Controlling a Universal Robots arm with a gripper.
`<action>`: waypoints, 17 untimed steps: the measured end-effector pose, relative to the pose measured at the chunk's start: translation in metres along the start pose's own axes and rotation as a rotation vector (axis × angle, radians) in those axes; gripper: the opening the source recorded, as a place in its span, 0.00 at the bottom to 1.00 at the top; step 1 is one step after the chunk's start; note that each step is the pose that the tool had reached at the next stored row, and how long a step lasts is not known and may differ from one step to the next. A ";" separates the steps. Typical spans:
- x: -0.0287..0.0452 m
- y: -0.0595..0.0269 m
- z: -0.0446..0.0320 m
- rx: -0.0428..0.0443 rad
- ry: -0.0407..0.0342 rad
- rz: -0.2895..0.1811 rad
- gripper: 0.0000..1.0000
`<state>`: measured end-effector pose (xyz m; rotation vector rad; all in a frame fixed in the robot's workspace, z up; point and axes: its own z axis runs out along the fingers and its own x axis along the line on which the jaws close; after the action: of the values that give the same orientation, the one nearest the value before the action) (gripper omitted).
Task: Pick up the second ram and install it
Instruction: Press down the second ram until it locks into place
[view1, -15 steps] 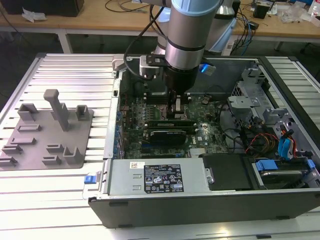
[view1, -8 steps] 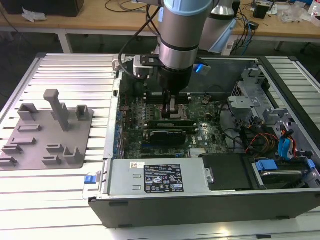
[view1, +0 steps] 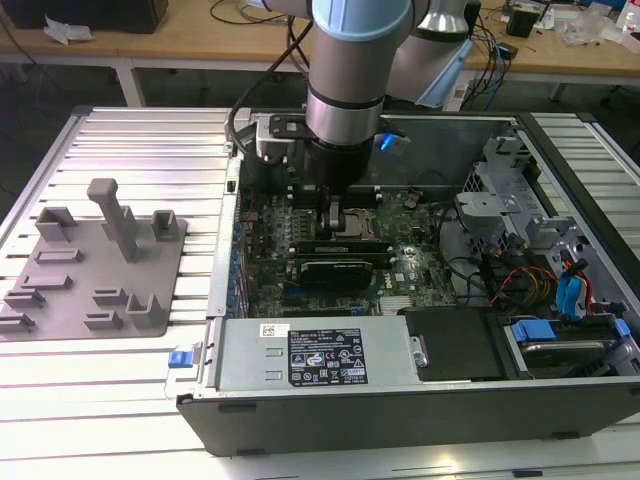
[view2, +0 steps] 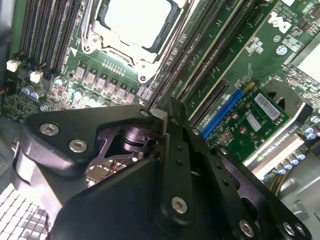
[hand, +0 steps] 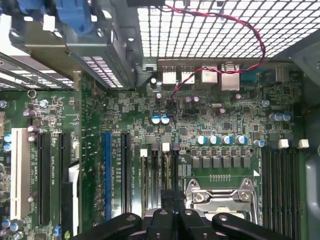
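Exterior view: end effector is down inside the open PC case, tips on the mobo right by the CPU socket. The second ram looks seated on edge in the slot bank at 6 o'clock of the socket, long axis running 9 to 3, parallel w/ the black expansion card just past it at 6. Second wrist view has the fingers pinched narrow, nothing visible between them, tips over the slots. Can't tell if they're touching the stick tbh. Case lies flat on a slatted metal surface, grey fixture tray well apart at 9, workbenches behind. Tight at 3: drive cage and cables. Open room straight above the board
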<state>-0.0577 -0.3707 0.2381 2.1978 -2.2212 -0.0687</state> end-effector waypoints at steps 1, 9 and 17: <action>-0.0005 0.0007 0.0021 -0.0001 0.0000 0.000 0.08; -0.0004 0.0010 0.0078 -0.0003 -0.0004 0.000 0.08; -0.0007 0.0010 0.0042 0.0004 -0.0017 0.000 0.08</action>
<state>-0.0589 -0.3700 0.2339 2.1989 -2.2222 -0.0702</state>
